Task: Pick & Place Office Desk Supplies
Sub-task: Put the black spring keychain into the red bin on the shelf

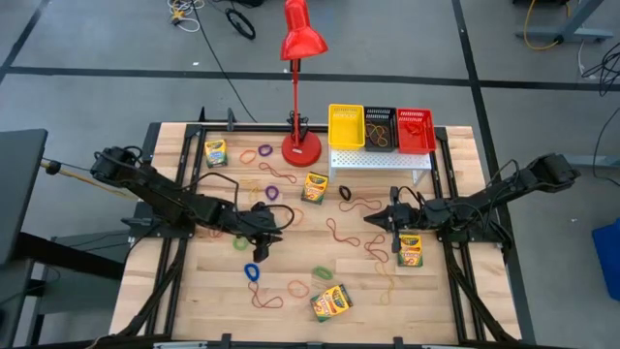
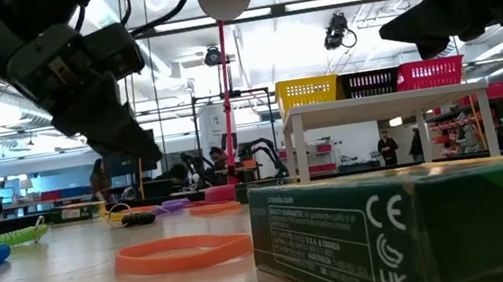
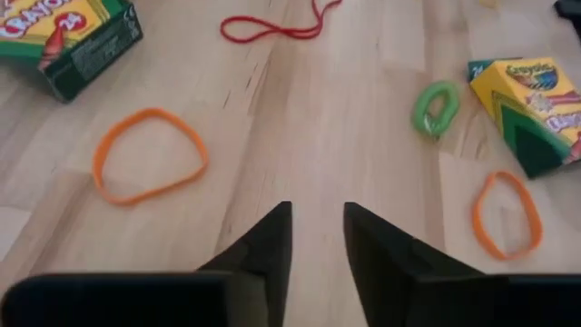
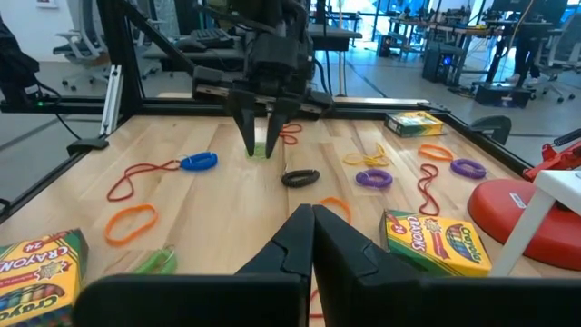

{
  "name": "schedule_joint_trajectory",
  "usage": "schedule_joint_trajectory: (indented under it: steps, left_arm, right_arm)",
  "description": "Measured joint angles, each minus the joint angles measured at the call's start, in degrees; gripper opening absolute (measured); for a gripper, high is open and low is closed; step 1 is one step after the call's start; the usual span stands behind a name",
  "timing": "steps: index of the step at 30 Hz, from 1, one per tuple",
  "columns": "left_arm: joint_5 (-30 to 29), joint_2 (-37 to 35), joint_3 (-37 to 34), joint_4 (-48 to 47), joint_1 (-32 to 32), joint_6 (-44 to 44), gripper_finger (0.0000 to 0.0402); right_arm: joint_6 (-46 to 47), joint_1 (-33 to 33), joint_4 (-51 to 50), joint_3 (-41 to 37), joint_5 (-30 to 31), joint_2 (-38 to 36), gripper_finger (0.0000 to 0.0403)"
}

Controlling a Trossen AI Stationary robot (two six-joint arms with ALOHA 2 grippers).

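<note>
My left gripper (image 1: 263, 236) hangs a little above the table's middle, left of centre, open, with only bare wood between its fingers (image 3: 318, 227). A green rubber band (image 4: 261, 148) lies on the table right by its fingertips. More bands lie ahead of it: an orange band (image 3: 150, 154), a green band (image 3: 436, 107) and a red band (image 3: 272, 27). Crayon boxes rest flat on the wood (image 1: 315, 186), (image 1: 331, 302), (image 1: 215, 152). My right gripper (image 1: 373, 219) waits shut, right of centre, beside another crayon box (image 1: 411, 250).
A red desk lamp (image 1: 301, 145) stands at the far middle. Right of it a white perforated stand (image 1: 380, 160) carries a yellow bin (image 1: 346, 126), a black bin (image 1: 379, 128) and a red bin (image 1: 415, 130). Loose bands are scattered over the whole table.
</note>
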Motion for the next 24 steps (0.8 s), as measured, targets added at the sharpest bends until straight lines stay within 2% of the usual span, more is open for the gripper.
schedule_joint_trajectory:
  steps: [12, 18, 24]
  left_arm:
    - [0.65, 0.0, 0.0, -5.63, 0.59, 0.53, 0.019]
    - [0.62, -1.46, 0.0, -7.33, 0.59, 2.06, 0.0204]
    - [0.39, -7.13, -0.02, -14.22, 1.35, 2.02, 0.0205]
  right_arm:
    - [0.0, 0.0, 0.0, 0.0, 0.02, 0.0, 0.0011]
    - [0.0, 0.0, 0.0, 0.0, 0.02, 0.0, 0.0011]
    - [0.02, -0.02, -0.34, 0.0, 0.04, 0.0, 0.0011]
